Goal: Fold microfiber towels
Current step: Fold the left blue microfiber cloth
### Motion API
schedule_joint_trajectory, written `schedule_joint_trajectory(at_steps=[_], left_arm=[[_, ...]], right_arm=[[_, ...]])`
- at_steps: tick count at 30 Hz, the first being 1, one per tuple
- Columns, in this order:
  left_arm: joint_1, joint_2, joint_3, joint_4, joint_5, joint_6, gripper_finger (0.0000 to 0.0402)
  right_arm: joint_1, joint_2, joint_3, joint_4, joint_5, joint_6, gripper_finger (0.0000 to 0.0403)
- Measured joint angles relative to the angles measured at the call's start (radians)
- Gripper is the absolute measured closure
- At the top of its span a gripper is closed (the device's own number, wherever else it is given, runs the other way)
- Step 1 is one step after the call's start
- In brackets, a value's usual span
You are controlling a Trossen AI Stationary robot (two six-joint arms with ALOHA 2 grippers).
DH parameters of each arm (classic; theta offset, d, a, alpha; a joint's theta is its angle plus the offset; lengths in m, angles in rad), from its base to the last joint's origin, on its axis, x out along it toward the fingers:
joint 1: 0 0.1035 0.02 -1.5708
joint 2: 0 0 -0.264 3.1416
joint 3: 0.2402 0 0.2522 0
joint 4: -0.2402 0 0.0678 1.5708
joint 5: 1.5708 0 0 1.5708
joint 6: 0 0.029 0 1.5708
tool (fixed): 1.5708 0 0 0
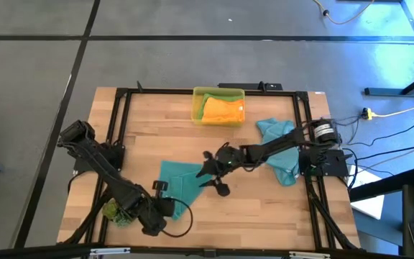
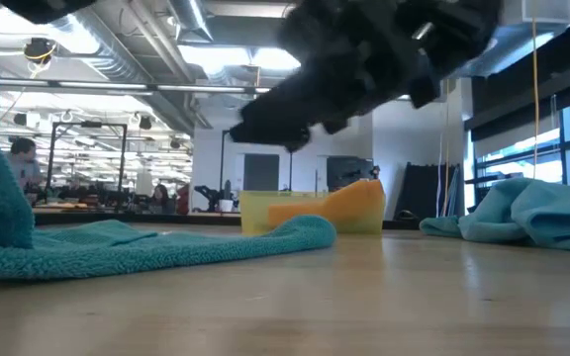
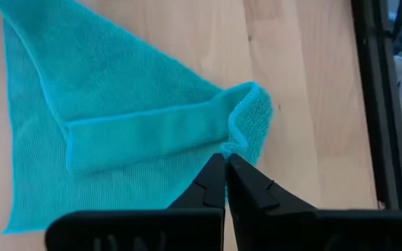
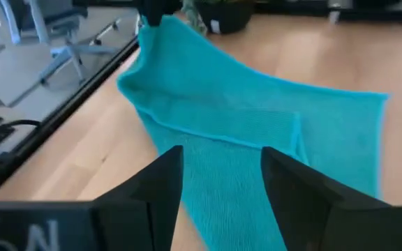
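Observation:
A teal microfiber towel (image 1: 183, 180) lies at the table's near middle, with one strip (image 3: 145, 136) folded over onto it. My left gripper (image 3: 226, 162) is shut on a corner of this towel at its near left. My right gripper (image 4: 222, 174) is open and hovers above the towel's right part, clear of the table in the low view (image 2: 364, 59). A second teal towel (image 1: 279, 147) lies crumpled under the right arm. An orange towel (image 1: 221, 109) rests inside the yellow bin (image 1: 196, 101). My left gripper pinches the teal towel's corner (image 3: 234, 145) between its two fingertips, which slant steeply down onto it. The corner is raised off the wood (image 4: 160, 42). From there the cloth slopes down slack, and the rest of the towel lies flat on the table.
The yellow bin stands at the far middle of the table. A green tuft (image 1: 117, 211) sits near the front left corner, beside the left arm. A black frame (image 1: 121, 97) runs around the tabletop. Bare wood (image 1: 264, 208) shows at the near right.

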Motion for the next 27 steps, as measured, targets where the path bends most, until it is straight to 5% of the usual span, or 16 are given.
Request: schedule_joint_trajectory(at_steps=[12, 27], left_arm=[[0.000, 0.000, -0.009, 0.000, 0.003, -0.016, 0.0402], [0.003, 0.000, -0.009, 0.002, -0.025, -0.008, 0.0401]], right_arm=[[-0.005, 0.264, 0.344, -0.225, -0.008, -0.210, 0.0209], [-0.045, 0.416, 0.522, -0.266, 0.027, -0.040, 0.0209]])
